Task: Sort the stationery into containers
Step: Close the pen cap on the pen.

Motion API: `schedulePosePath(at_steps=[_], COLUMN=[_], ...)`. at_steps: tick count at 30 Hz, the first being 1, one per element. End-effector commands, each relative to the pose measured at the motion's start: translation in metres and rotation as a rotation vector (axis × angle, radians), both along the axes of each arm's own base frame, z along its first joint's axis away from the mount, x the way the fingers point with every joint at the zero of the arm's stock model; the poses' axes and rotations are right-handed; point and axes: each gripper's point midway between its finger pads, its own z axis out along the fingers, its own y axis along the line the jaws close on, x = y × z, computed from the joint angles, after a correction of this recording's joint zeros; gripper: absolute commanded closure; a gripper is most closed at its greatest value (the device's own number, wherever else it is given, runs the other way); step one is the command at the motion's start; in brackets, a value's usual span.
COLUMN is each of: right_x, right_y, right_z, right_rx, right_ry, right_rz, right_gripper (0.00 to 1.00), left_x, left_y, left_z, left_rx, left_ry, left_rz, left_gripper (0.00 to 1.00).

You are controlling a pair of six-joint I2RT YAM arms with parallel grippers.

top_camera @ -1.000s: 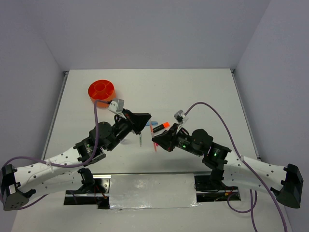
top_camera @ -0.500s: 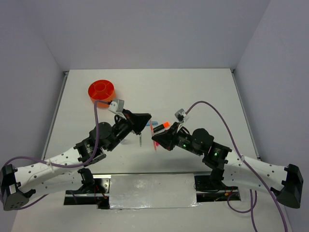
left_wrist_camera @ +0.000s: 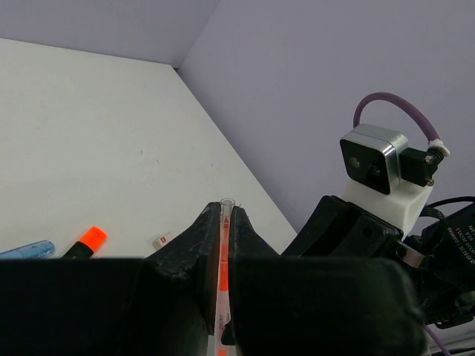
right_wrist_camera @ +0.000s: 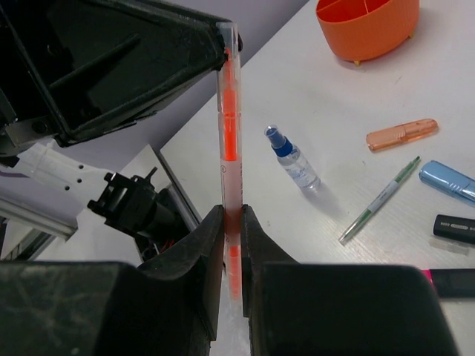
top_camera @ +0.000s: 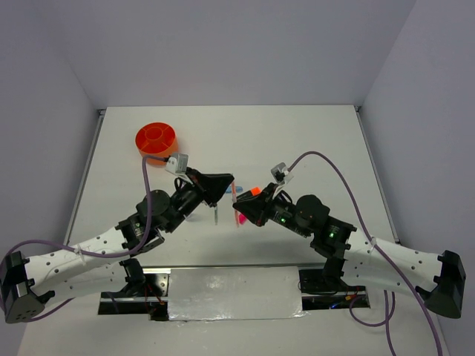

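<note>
A thin orange pen (right_wrist_camera: 230, 133) is held in the air between both grippers. My left gripper (left_wrist_camera: 224, 211) is shut on one end of it, the pen (left_wrist_camera: 222, 252) running between its fingers. My right gripper (right_wrist_camera: 232, 215) is shut on the other end. In the top view the pen (top_camera: 236, 202) spans from the left gripper (top_camera: 226, 182) to the right gripper (top_camera: 242, 213). The round orange organiser (top_camera: 156, 139) stands at the far left, also in the right wrist view (right_wrist_camera: 367, 26). On the table lie a blue-capped bottle (right_wrist_camera: 293, 159), a salmon piece (right_wrist_camera: 401, 134), a green pen (right_wrist_camera: 380, 199) and a light-blue piece (right_wrist_camera: 447, 180).
A black highlighter (right_wrist_camera: 454, 226) lies at the right edge of the right wrist view. An orange-capped highlighter (left_wrist_camera: 85, 241), a light-blue piece (left_wrist_camera: 26, 250) and a small beige eraser (left_wrist_camera: 161, 239) lie below the left gripper. The right arm's wrist camera (left_wrist_camera: 375, 159) is close by.
My right gripper has shifted a little up and left, closer to the left gripper. The orange pen stays between the two grippers. The left arm has barely moved.
</note>
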Motion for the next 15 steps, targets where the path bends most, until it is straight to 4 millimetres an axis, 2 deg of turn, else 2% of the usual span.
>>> schedulePosePath(at_steps=[1, 4, 6, 7, 8, 11, 13, 15], right_x=[0.010, 0.008, 0.008, 0.008, 0.007, 0.000, 0.000, 0.000], right_y=[-0.001, -0.002, -0.002, -0.001, 0.000, 0.005, 0.005, 0.004], right_z=[0.062, 0.077, 0.084, 0.080, 0.085, 0.083, 0.078, 0.077], right_rx=[0.151, 0.172, 0.173, 0.150, 0.144, 0.138, 0.125, 0.123], right_ry=[-0.099, -0.145, -0.176, -0.172, -0.187, -0.193, -0.182, -0.170], right_rz=[-0.053, -0.042, -0.039, -0.036, -0.027, 0.020, 0.021, 0.013], right_gripper=[1.00, 1.00, 1.00, 1.00, 1.00, 1.00, 1.00, 1.00], left_x=[-0.005, -0.005, -0.007, -0.008, -0.009, -0.014, -0.015, -0.015], left_y=[-0.006, -0.008, -0.007, -0.008, -0.007, -0.007, -0.006, -0.005], left_z=[0.005, 0.004, 0.004, 0.004, 0.004, 0.009, 0.013, 0.016], left_rx=[-0.036, -0.015, -0.010, -0.006, -0.005, -0.006, -0.005, -0.006], left_ry=[-0.009, -0.006, -0.011, -0.015, -0.018, -0.045, -0.060, -0.062], left_rz=[-0.033, -0.041, -0.048, -0.055, -0.057, -0.082, -0.086, -0.081], left_gripper=[1.00, 1.00, 0.94, 0.91, 0.82, 0.62, 0.60, 0.64])
